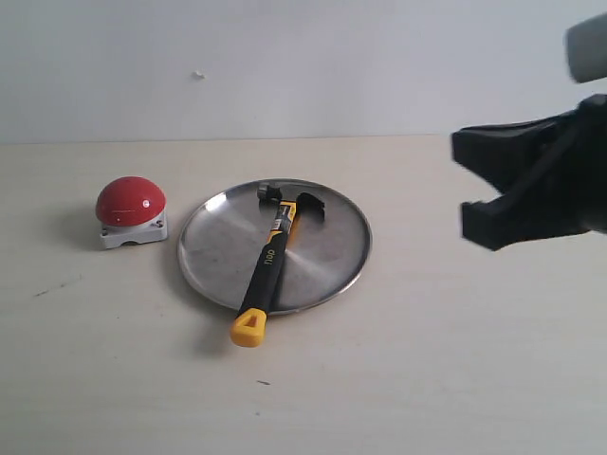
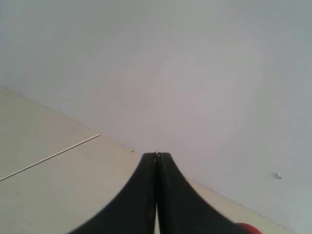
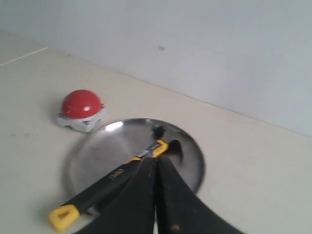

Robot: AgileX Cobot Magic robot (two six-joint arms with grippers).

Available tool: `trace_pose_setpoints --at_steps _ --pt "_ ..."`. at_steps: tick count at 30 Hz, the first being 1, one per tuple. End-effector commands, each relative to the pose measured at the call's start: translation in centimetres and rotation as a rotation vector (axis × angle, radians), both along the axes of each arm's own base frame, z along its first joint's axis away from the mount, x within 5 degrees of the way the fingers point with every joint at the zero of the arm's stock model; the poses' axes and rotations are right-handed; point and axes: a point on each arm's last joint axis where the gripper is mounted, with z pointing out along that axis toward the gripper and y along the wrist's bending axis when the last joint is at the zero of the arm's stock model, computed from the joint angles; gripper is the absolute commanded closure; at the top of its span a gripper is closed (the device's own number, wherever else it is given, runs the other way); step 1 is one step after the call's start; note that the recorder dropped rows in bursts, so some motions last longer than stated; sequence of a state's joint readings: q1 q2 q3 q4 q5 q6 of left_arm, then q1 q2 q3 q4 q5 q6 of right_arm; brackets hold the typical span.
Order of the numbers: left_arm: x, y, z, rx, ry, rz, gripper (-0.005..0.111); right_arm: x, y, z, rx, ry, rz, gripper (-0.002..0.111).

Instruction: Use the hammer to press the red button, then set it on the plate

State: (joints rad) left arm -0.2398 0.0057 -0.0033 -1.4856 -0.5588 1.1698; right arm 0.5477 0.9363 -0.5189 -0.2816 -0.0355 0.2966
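Note:
The hammer point(image 1: 270, 265) lies across the silver plate point(image 1: 327, 237), its dark head toward the wall and its yellow handle end sticking out over the near rim. The red button point(image 1: 131, 201) stands on the table left of the plate. My right gripper point(image 1: 467, 186) hangs in the air to the right of the plate, holding nothing. In the right wrist view its fingertips point(image 3: 157, 158) meet, shut and empty, above the hammer point(image 3: 112, 178) and plate point(image 3: 97, 146). My left gripper point(image 2: 157, 155) is shut and empty, out of the exterior view. A sliver of the red button point(image 2: 245, 227) shows beside it.
A pale wooden table point(image 1: 455, 360) runs back to a plain white wall point(image 1: 285, 66). A few small dark specks mark the tabletop in front of the plate.

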Motion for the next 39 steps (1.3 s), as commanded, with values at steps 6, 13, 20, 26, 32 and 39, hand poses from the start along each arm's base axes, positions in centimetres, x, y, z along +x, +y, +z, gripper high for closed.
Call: trace_pose_setpoints --at_steps 6,13,20,26,32,39 --pt "0.0 0.0 -0.1 0.009 -0.002 0.001 0.107 -3.3 -8.8 -1.4 0.063 -0.057 -0.459 0.108" --pt "0.0 0.0 -0.1 0.009 -0.002 0.001 0.107 -8.2 -11.2 -1.9 0.083 -0.186 -0.678 0.108" --pt "0.0 0.0 -0.1 0.009 -0.002 0.001 0.107 -10.6 -11.3 -1.8 0.09 -0.239 -0.709 0.108" --pt "0.0 0.0 -0.1 0.009 -0.002 0.001 0.107 -11.1 -11.4 -2.0 0.083 -0.232 -0.722 0.108" --pt "0.0 0.0 -0.1 0.009 -0.002 0.001 0.107 -11.8 -11.4 -3.2 0.101 -0.185 -0.739 0.108" --pt "0.0 0.0 -0.1 0.009 -0.002 0.001 0.107 -11.7 -10.9 -5.5 0.061 -0.218 -0.672 0.108"
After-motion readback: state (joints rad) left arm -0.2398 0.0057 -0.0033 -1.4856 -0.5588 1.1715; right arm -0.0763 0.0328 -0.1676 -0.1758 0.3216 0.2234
